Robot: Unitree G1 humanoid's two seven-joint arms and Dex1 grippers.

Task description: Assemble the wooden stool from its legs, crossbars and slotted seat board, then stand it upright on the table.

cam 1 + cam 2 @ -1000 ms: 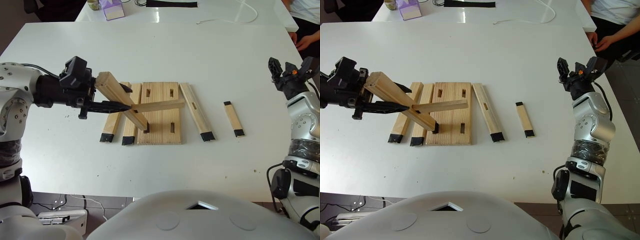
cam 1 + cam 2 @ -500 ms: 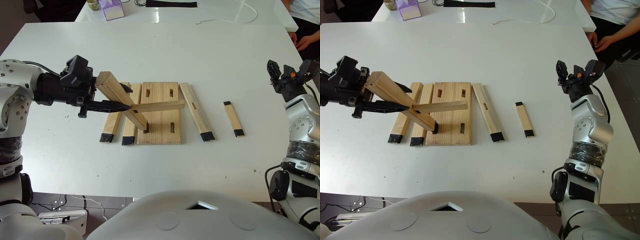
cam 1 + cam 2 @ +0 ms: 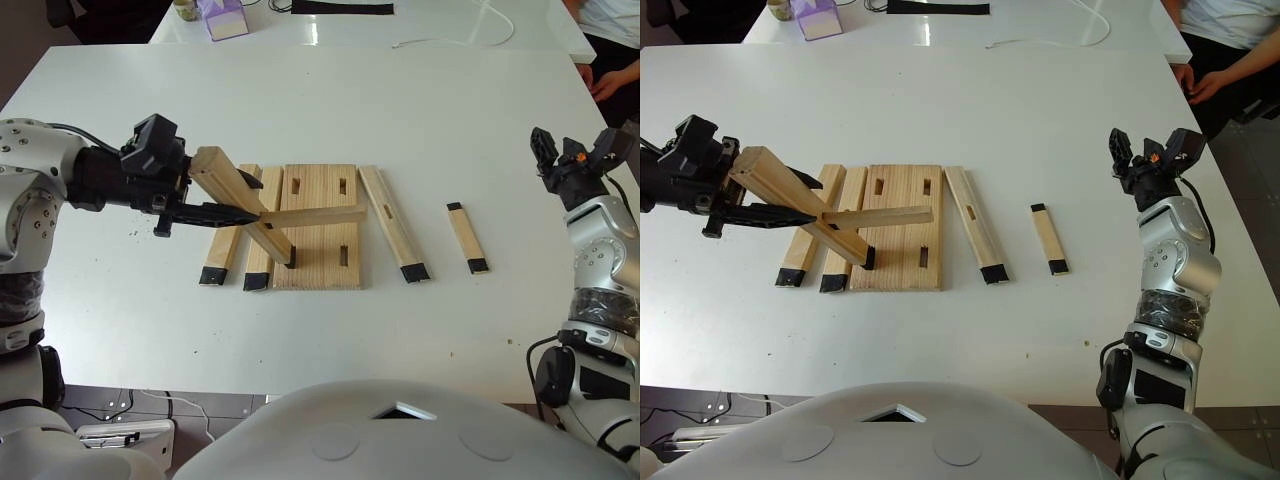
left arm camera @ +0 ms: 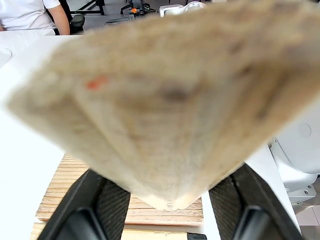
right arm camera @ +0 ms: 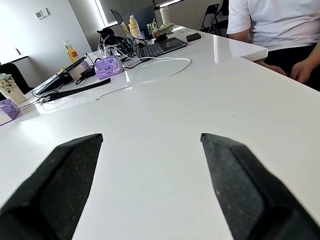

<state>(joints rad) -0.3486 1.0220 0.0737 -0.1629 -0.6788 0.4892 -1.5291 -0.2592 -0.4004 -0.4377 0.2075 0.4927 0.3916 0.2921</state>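
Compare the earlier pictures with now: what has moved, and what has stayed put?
The open right gripper has drifted slightly inward, towards the middle of the table. The left gripper stays shut on the tilted leg, its foot on the seat board, with the crossbar attached. The flat legs and short bar lie unmoved.

Both head views look down over the same table (image 3: 420, 120). The left wrist view sits close against a leg (image 4: 165, 100), and the right wrist view looks low toward the far side.
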